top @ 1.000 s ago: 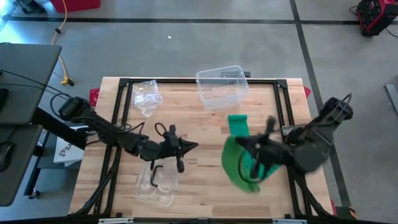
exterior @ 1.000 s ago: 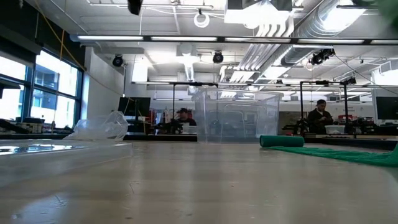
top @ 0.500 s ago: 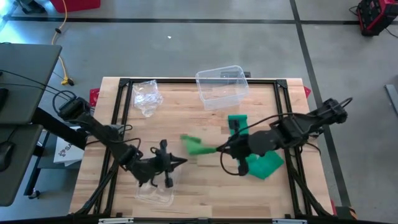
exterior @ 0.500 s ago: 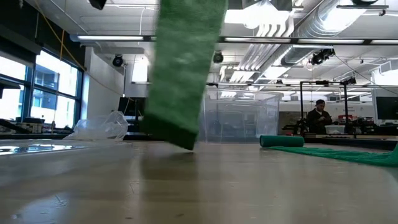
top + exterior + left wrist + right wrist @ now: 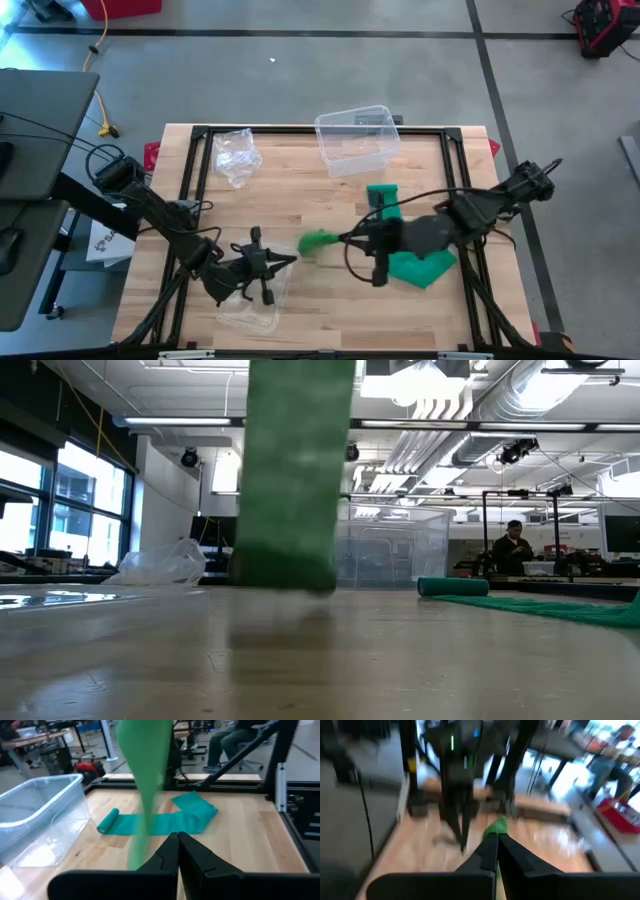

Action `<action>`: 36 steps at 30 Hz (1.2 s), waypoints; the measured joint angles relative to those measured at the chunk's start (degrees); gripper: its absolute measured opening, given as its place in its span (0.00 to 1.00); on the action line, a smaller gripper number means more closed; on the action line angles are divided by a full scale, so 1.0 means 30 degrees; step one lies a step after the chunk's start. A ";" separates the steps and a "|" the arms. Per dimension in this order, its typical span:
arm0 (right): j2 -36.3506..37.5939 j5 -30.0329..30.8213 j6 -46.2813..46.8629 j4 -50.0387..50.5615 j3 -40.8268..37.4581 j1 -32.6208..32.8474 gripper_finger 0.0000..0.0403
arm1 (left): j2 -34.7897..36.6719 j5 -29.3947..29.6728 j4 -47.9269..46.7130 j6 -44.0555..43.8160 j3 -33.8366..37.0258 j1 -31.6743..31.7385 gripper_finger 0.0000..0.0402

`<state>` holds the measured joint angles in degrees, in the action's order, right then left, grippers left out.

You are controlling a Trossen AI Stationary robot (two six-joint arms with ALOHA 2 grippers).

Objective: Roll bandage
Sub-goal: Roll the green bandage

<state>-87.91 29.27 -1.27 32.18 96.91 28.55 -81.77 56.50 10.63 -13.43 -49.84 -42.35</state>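
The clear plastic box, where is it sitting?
In the high view the clear plastic box sits at the table's far edge, centre-right, just beyond the green bandage, with a crumpled plastic bag to its left.

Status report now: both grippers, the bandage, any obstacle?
Right gripper shut on green bandage, free end lifted mid-table. Left gripper shut, empty, facing it. Rolled end lies near the clear bin. Nothing between.

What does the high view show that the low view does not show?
Only the high view shows both arms: the right end effector shut on the green bandage, the left end effector shut and empty. The low view, not the high one, shows a seated person in the room behind. Both show the clear bin and the crumpled plastic bag.
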 joint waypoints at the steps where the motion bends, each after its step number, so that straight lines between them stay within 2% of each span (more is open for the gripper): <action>1: 0.0016 0.0595 -0.0053 -0.0444 0.0375 0.0252 0.00 | 0.0096 0.0014 0.0080 0.0136 0.0000 -0.0092 0.00; 6: 0.0043 0.4287 -0.0018 -0.1492 0.2160 0.0448 0.00 | 0.0397 0.0273 0.0632 0.0567 0.0000 -0.0374 0.00; 9: 0.0093 0.4692 0.0326 -0.1087 0.2352 -0.0161 0.00 | 0.0263 -0.0017 0.1043 0.1858 -0.0007 -0.0673 0.00; 11: 0.0061 0.4247 0.1323 0.0102 0.2160 -0.0698 0.00 | 0.0159 -0.0183 0.0831 0.2043 -0.0007 -0.0887 0.00; 17: 0.0036 0.0867 0.5725 0.2693 -0.0534 -0.2088 0.00 | 0.0163 -0.0205 0.0122 0.1061 0.0021 -0.1517 0.00; 21: 0.0034 -0.1690 0.7269 0.2630 -0.2988 -0.1934 0.00 | 0.0168 -0.0203 -0.0640 0.0535 0.0029 -0.1851 0.00; 24: 0.0013 -0.2125 0.8136 0.2964 -0.4164 -0.1572 0.00 | 0.0129 -0.0383 -0.0728 0.0226 0.0029 -0.1922 0.00; 30: 0.0014 -0.0881 0.9133 0.3506 -0.4657 -0.1965 0.00 | -0.1167 -0.3779 0.0714 0.0856 0.0138 -0.0619 0.00; 33: 0.0042 -0.0741 0.9356 0.3510 -0.4657 -0.2716 0.00 | -0.2490 -0.6419 0.2513 0.1259 0.0131 0.0325 0.00; 36: 0.0042 -0.0739 1.0018 0.4307 -0.4657 -0.3633 0.00 | -0.4220 -0.7264 0.5145 0.1523 0.0138 0.1249 0.00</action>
<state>-87.79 27.06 28.79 45.10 82.94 17.65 -94.43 34.71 26.07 -8.86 -49.43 -38.60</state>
